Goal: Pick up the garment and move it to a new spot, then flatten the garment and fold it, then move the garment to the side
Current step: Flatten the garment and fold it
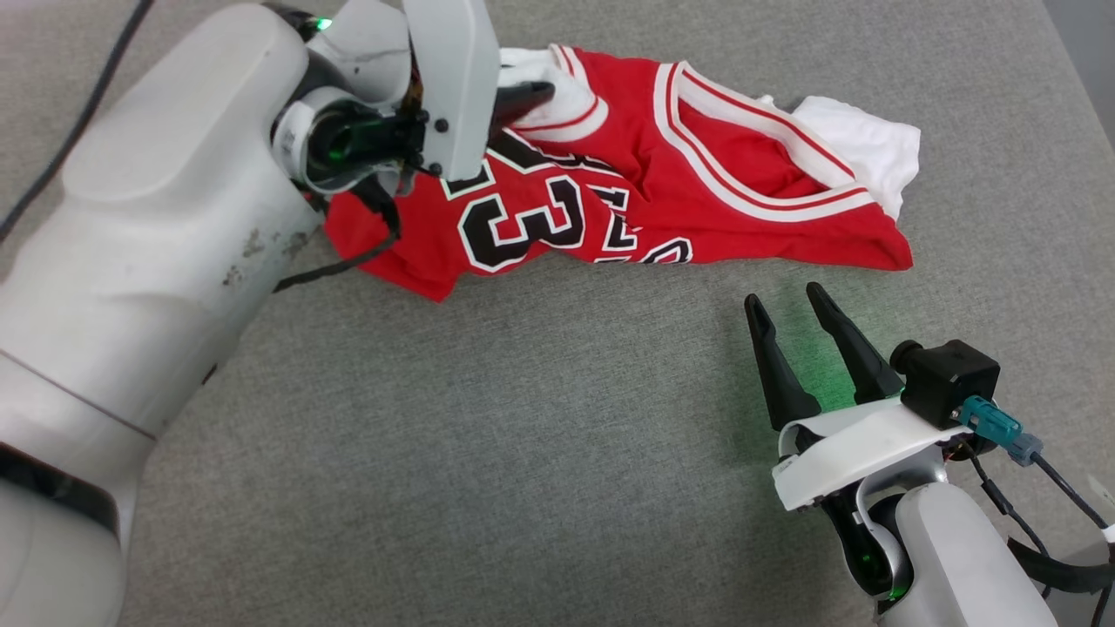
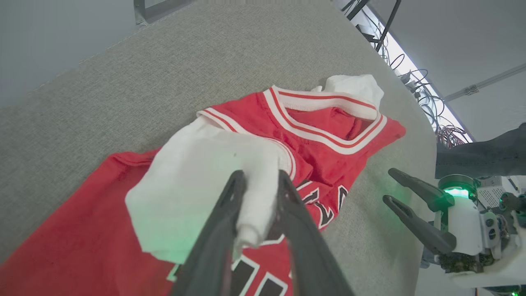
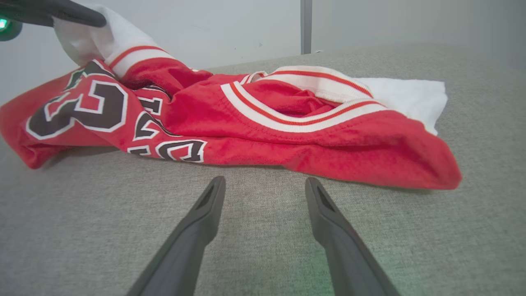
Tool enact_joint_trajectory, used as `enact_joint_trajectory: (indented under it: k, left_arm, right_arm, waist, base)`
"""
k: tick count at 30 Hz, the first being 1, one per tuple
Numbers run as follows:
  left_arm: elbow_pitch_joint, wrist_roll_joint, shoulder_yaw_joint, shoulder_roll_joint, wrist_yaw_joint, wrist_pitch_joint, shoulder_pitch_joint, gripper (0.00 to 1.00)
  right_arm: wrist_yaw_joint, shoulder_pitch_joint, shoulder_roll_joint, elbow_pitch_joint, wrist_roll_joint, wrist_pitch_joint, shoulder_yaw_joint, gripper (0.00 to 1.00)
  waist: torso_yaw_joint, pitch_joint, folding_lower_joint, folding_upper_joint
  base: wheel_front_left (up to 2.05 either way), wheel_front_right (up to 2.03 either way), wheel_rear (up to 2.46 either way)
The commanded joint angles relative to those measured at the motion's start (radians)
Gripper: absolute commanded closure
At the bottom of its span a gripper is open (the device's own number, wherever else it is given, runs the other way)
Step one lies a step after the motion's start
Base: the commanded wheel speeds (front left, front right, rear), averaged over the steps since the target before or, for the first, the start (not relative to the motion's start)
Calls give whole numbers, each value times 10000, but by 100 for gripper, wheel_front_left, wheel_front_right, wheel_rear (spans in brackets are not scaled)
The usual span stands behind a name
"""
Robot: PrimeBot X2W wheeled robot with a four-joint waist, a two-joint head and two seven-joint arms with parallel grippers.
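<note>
At the far left the robot's pale arm reached across the grey table [image 1: 523, 435], and its left claw [image 2: 261, 176] was clamped on one white sleeve [image 2: 197, 197] of the garment [image 1: 697, 174], a fold of the cloth pinched between the two dark fingers. Seen from the other arm's wrist, that sleeve was drawn up a little off the table, while the rest of the red shirt lay on the surface. The garment sprawled in a rumpled heap across the far middle of the table, its black-and-white numerals [image 1: 523, 222] creased and partly folded under. The striped neck trim [image 1: 749, 165] gaped open toward the right, and the other white sleeve [image 1: 871, 144] poked out beyond it at the right end. Nearer to me and off to the right, the right claw [image 1: 784, 296] stood with its fingers apart and nothing between them, pointing at the garment's near hem but clear of it, with bare table in the gap. To my eye the job was barely begun: one sleeve was gripped for the pick-up, but most of the shirt was not yet lifted. I could not tell whether this was its new spot. Nothing about the cloth was flat or folded, so the smoothing, the folding and the move to the side all seemed left to do.
</note>
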Motion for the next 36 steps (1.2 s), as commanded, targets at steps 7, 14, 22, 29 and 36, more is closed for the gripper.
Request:
enact_joint_trajectory:
  k: [7, 14, 22, 29, 36]
  left_arm:
    - [-253, -425, -455, 32, 3, -660, -234, 100]
    - [-1249, -860, -806, 513, 2, -1578, -408, 100]
    - [-2382, -1197, -1103, 1897, 2, -2668, 0, 100]
    - [-3450, -1418, -1526, 3273, 2, -3502, 1077, 100]
    - [-3578, -1232, -2029, 4245, 2, -4552, 2720, 100]
  right_arm:
    - [-10, 180, -169, 78, -45, 80, -133, 0]
    - [-10, 488, -523, -129, -150, 430, -311, 0]
    - [-10, 845, -845, -832, -357, 1141, -533, 0]
    - [-10, 1245, -952, -1470, -391, 1692, -753, 0]
    - [-9, 1632, -1010, -1970, -362, 2068, -935, 0]
  waist:
    - [461, -366, 0, -1]
    - [1627, -1146, 0, -1]
    - [2931, -1845, 0, -1]
    - [3439, -2099, 0, -1]
    - [3591, -2190, 0, -1]
  base:
    - [0, 0, 0]
    - [0, 0, 0]
    - [0, 0, 0]
    - [0, 0, 0]
    - [0, 0, 0]
